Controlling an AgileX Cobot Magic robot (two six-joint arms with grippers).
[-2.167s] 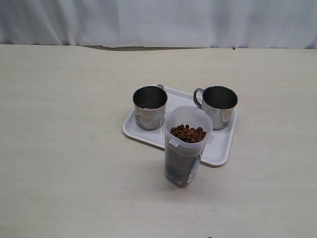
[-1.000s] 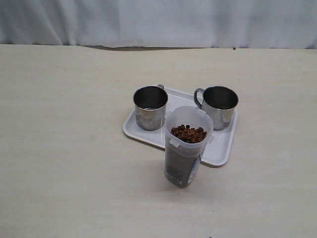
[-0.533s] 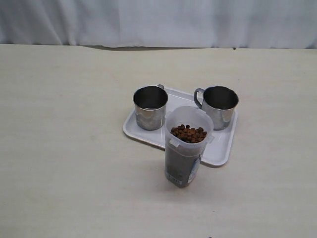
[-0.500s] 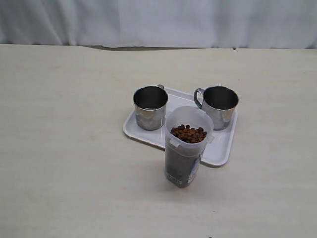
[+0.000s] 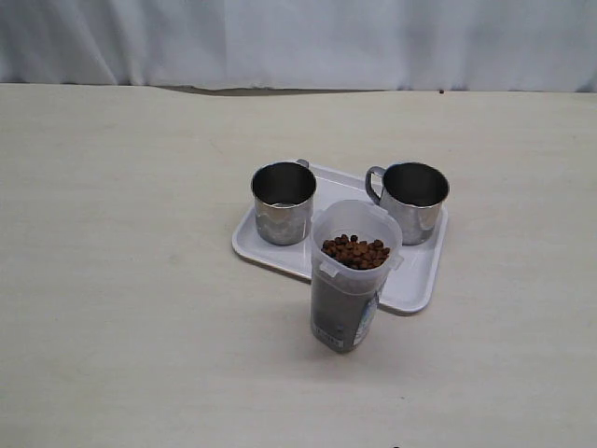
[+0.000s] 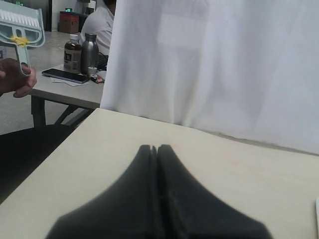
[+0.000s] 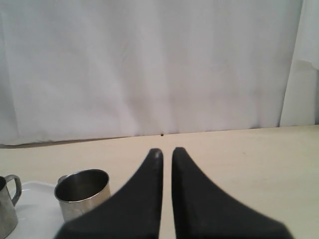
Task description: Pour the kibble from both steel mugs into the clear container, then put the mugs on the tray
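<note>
On tray, steel mugs (shiny cylinders).

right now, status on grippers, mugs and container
Left gripper and right gripper shut, empty. Left mug and right mug upright on the tray. Kibble in the container, standing just in front of the tray. Nothing seen in the way.

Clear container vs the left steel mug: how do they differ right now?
The clear container is translucent plastic and taller; the left steel mug is shiny metal and shorter. The container holds kibble near its rim; the mug shows none. The container stands on the table, the mug on the tray. Both stand upright, open-topped.
</note>
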